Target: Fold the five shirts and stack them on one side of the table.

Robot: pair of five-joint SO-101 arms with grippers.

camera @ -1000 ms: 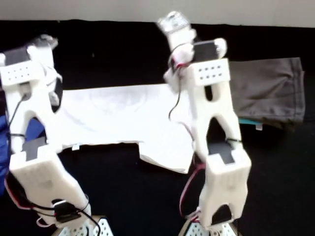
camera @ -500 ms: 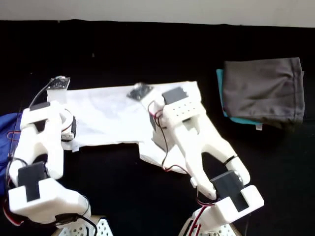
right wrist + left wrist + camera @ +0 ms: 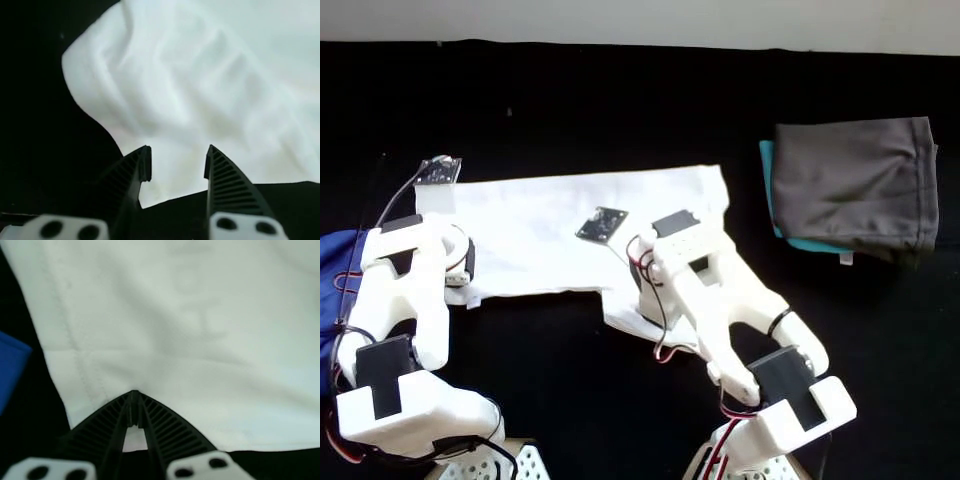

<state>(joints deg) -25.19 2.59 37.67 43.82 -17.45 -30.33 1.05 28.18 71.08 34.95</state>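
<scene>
Lying spread across the middle of the black table (image 3: 620, 100), the white shirt (image 3: 550, 225) is flat with one sleeve flap trailing toward the lower centre of the high view, which suits a shirt already folded in half lengthwise. A dark grey shirt (image 3: 855, 180) sits folded on a teal shirt (image 3: 767, 190) at the upper right, presumably the start of the stack, and a blue shirt (image 3: 335, 265) waits at the left edge. The left gripper (image 3: 134, 395) has its jaws together, tips down on the white cloth beside the stitched hem; whether fabric is pinched between them cannot be told. The right gripper (image 3: 175, 165) has its jaws moderately apart, holding nothing, poised over the rumpled sleeve edge, likely to seize it.
</scene>
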